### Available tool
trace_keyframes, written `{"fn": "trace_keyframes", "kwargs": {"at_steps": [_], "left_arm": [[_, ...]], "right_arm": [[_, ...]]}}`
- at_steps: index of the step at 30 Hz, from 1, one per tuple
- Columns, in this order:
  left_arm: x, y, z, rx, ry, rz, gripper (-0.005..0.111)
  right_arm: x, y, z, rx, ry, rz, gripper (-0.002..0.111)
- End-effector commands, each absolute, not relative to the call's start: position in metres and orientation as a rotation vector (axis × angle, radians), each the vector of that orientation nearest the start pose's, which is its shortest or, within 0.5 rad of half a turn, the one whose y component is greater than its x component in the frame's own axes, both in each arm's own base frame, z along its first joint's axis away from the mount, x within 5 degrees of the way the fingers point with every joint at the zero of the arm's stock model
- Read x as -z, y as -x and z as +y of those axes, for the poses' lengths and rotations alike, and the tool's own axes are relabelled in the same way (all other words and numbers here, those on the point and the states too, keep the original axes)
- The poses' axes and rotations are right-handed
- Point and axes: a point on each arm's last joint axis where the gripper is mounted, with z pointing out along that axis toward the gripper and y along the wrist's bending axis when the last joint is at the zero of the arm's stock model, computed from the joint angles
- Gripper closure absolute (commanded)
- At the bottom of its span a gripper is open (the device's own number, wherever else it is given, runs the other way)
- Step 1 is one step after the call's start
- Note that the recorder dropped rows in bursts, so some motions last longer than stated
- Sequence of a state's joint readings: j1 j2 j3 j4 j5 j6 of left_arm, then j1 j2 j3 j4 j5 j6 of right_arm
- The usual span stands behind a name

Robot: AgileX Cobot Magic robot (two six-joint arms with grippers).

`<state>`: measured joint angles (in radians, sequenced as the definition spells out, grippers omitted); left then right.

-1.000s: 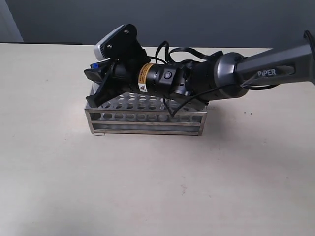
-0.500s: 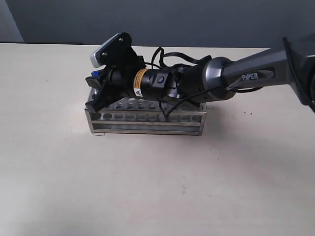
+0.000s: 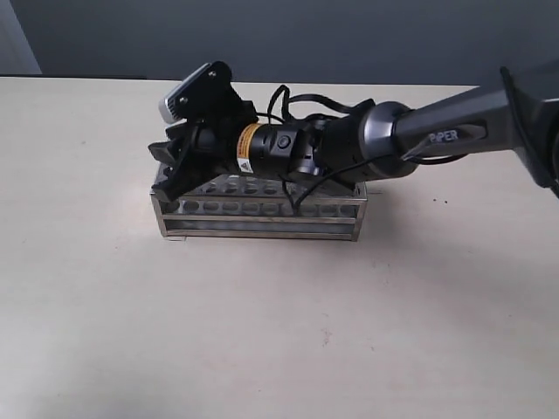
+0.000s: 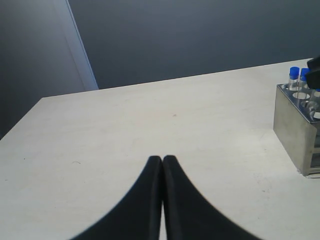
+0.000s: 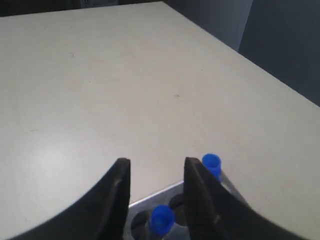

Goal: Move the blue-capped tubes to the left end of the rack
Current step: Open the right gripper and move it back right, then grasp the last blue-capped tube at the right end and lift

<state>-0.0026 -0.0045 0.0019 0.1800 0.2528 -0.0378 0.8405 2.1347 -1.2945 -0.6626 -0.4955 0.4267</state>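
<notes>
The silver rack (image 3: pixel 262 218) stands mid-table, and my right arm reaches across it to its left end. There my right gripper (image 3: pixel 168 166) (image 5: pixel 154 167) stands open above the end holes of the rack (image 5: pixel 160 196). One blue-capped tube (image 5: pixel 161 218) stands in a hole between the fingers, touching neither. A second blue-capped tube (image 5: pixel 211 164) stands just outside one finger. The left wrist view shows three blue caps (image 4: pixel 294 72) at the rack's (image 4: pixel 292 125) near end. My left gripper (image 4: pixel 162 159) is shut and empty over bare table, well away from the rack.
The table (image 3: pixel 262 332) is a plain beige surface with a dark wall behind it. The right arm's cables (image 3: pixel 297 92) loop over the back of the rack. Many rack holes to the right of the gripper are empty.
My right gripper has opened and let go of the blue-capped tube, which now stands in the rack. Before that, the arm sank slightly toward the rack's left end.
</notes>
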Motion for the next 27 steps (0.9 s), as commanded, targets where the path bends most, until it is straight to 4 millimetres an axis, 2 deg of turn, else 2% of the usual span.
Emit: {"fn": "trace_keyframes", "kwargs": {"at_steps": [1, 5, 8, 11, 14, 19, 23, 27], "left_arm": [[-0.192, -0.055, 0.003, -0.126, -0.090, 1.719, 0.106], [-0.192, -0.055, 0.003, -0.126, -0.090, 1.719, 0.106], [-0.192, -0.055, 0.003, -0.126, -0.090, 1.719, 0.106], [-0.192, -0.055, 0.003, -0.126, -0.090, 1.719, 0.106], [-0.192, -0.055, 0.003, -0.126, -0.090, 1.719, 0.106], [-0.192, -0.055, 0.003, -0.126, -0.090, 1.719, 0.106], [-0.192, -0.055, 0.003, -0.126, -0.090, 1.719, 0.106], [-0.192, -0.055, 0.003, -0.126, -0.090, 1.719, 0.106]], "right_arm": [[-0.196, -0.291, 0.354, -0.652, 1.100, 1.612, 0.067], [-0.235, -0.285, 0.340, -0.560, 1.106, 1.567, 0.068], [-0.257, -0.282, 0.323, -0.571, 1.064, 1.521, 0.068], [-0.262, -0.285, 0.296, -0.588, 0.960, 1.558, 0.068], [-0.253, -0.290, 0.265, -0.592, 0.860, 1.616, 0.068], [-0.215, -0.291, 0.225, -0.625, 0.771, 1.666, 0.068], [-0.190, -0.293, 0.211, -0.649, 0.723, 1.706, 0.068], [-0.167, -0.296, 0.213, -0.660, 0.729, 1.751, 0.067]]}}
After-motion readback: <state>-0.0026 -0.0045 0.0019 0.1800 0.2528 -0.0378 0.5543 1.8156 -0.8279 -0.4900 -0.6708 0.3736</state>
